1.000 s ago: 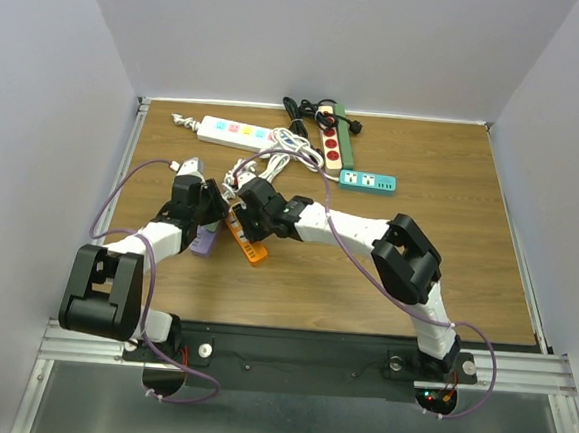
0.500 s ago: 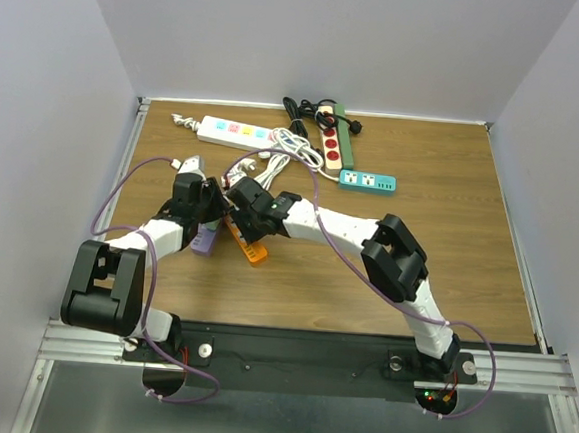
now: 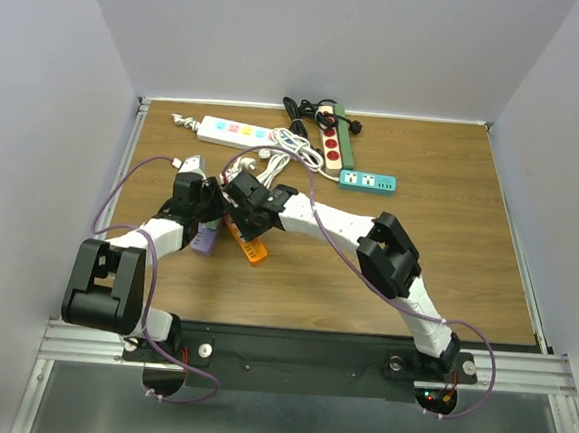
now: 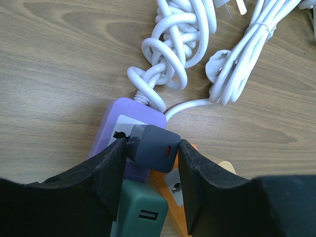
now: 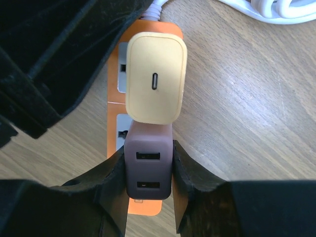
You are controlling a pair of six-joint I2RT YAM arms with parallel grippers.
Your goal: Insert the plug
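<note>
We had the dark blue plug [image 4: 154, 150] over the purple strip [image 4: 111, 133], in the left half of the tabletop, midway between far and near edges, pinched in the left gripper [image 4: 151, 148]. Seating we couldn't tell. Versus 0.5 s ago, the right gripper [image 5: 148, 160] had shifted left. It clamped a maroon USB plug [image 5: 148, 170] on the orange strip [image 5: 112, 111], just beside a cream charger [image 5: 155, 79]. Both arms stretched forward, wrists low.

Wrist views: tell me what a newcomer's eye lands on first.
The left gripper pinches a tilted blue charger over the purple strip, with a knotted white cable just beyond it. The right gripper clamps a brown charger over the orange strip, right beside a cream charger.
</note>
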